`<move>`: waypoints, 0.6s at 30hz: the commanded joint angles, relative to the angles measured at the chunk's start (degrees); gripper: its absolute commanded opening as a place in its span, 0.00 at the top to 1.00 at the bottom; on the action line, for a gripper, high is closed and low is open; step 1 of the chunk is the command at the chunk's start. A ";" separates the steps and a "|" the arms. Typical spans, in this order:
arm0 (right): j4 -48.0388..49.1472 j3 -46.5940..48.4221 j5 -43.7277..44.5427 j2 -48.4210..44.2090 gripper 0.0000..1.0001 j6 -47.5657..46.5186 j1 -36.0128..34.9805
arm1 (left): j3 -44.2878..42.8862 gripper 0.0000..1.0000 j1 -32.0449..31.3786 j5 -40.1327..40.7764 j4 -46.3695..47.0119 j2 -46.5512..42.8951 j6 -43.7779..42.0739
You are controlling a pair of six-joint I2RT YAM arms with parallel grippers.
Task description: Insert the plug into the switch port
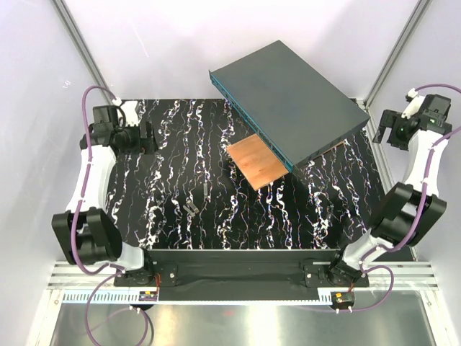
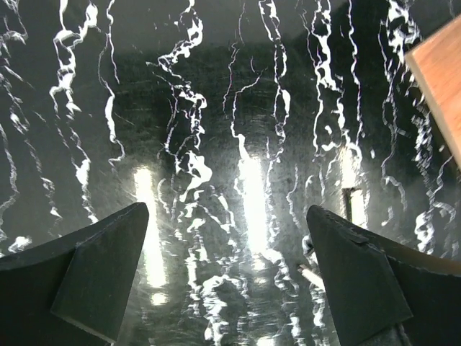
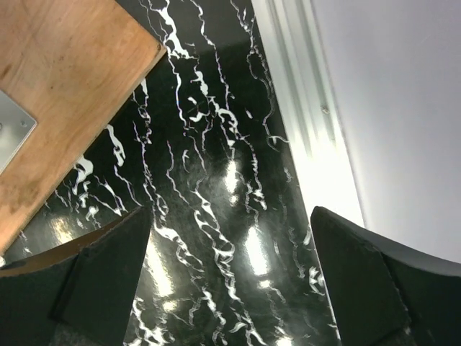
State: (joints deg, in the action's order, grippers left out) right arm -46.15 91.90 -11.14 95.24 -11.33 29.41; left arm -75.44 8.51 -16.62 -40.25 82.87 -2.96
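Observation:
The switch (image 1: 295, 97) is a large flat dark-grey box, tilted, at the back right. Its teal-blue narrow face (image 1: 248, 119) carries a row of small square ports and faces front-left. A small pale piece, probably the plug (image 1: 189, 210), lies on the black marbled mat mid-table. It also shows in the left wrist view (image 2: 311, 274), just left of my right finger. A second small dark piece (image 1: 205, 189) lies near it. My left gripper (image 1: 148, 137) (image 2: 227, 213) is open and empty at the far left. My right gripper (image 1: 379, 130) (image 3: 230, 213) is open and empty beside the switch's right corner.
A copper-brown square plate (image 1: 256, 160) (image 2: 441, 72) lies under the switch's front edge. The right wrist view shows a wooden board (image 3: 68, 94) with a grey metal piece (image 3: 11, 131). An aluminium frame rail (image 3: 306, 108) and white walls bound the mat.

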 commanded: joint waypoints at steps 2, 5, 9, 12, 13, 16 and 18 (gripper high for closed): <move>-2.43 6.24 1.20 -3.58 0.00 -6.33 0.21 | 2.12 0.01 -0.08 -7.27 3.68 -6.84 -17.22; -8.16 9.87 -1.95 -4.18 0.00 -9.41 0.21 | 2.58 0.01 -0.69 -19.88 -0.16 -8.95 -33.99; -14.29 14.61 -9.75 -5.42 0.00 -9.59 0.21 | 2.75 0.01 -4.10 -27.76 -14.99 -9.57 -62.46; -20.27 22.17 -14.16 -3.23 0.00 -8.45 0.21 | 3.45 0.01 -8.23 -26.72 -21.95 -8.78 -82.17; -21.60 23.84 -15.39 -2.35 0.00 -8.01 0.21 | 3.46 0.01 -9.64 -25.66 -23.11 -7.39 -88.73; -26.52 30.69 -19.53 -0.77 0.00 -6.87 0.21 | 2.58 0.02 -14.39 -21.00 -27.15 -4.13 -99.12; -29.50 35.09 -21.46 -0.15 0.00 -6.33 0.21 | 2.14 0.05 -16.93 -18.98 -29.18 -0.62 -103.72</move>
State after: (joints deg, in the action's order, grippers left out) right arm -67.90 121.34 -26.06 93.95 -18.79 29.41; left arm -72.51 -5.50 -37.10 -63.20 78.37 -87.11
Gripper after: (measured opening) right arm 0.994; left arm 0.968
